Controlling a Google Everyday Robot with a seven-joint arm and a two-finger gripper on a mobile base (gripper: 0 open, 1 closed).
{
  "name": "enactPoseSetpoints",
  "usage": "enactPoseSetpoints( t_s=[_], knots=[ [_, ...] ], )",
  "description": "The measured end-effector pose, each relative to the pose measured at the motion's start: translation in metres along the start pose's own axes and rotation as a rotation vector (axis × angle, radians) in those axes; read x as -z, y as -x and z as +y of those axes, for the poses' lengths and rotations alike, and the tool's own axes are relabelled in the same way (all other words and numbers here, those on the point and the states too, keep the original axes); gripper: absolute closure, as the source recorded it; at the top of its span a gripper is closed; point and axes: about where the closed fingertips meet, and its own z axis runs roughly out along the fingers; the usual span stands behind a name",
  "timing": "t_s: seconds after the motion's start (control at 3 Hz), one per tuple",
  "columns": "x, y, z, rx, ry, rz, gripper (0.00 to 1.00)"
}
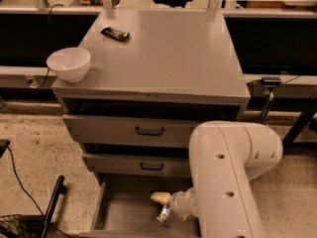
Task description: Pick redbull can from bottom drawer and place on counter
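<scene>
The redbull can (163, 213) lies in the open bottom drawer (119, 214), right of its middle, showing a shiny silver end and a blue side. My gripper (161, 205) reaches down into this drawer and sits right at the can, with its cream tip just above it. My big white arm (225, 182) hides the drawer's right part and the gripper's far side. The counter (168, 53) is the flat grey cabinet top above.
A white bowl (69, 63) stands at the counter's front left corner. A dark snack bar (115, 33) lies at its back left. The two upper drawers (148, 130) with black handles are slightly open. A black cable and pole (52, 207) lie on the floor at left.
</scene>
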Motion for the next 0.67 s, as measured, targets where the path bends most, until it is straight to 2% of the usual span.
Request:
enactPoseSetpoints(
  t_s=[0.33, 0.67],
  knots=[
    [-0.013, -0.01, -0.01, 0.027, -0.047, 0.035, 0.0],
    [-0.024, -0.012, -0.009, 0.01, -0.055, 0.033, 0.0]
  ],
)
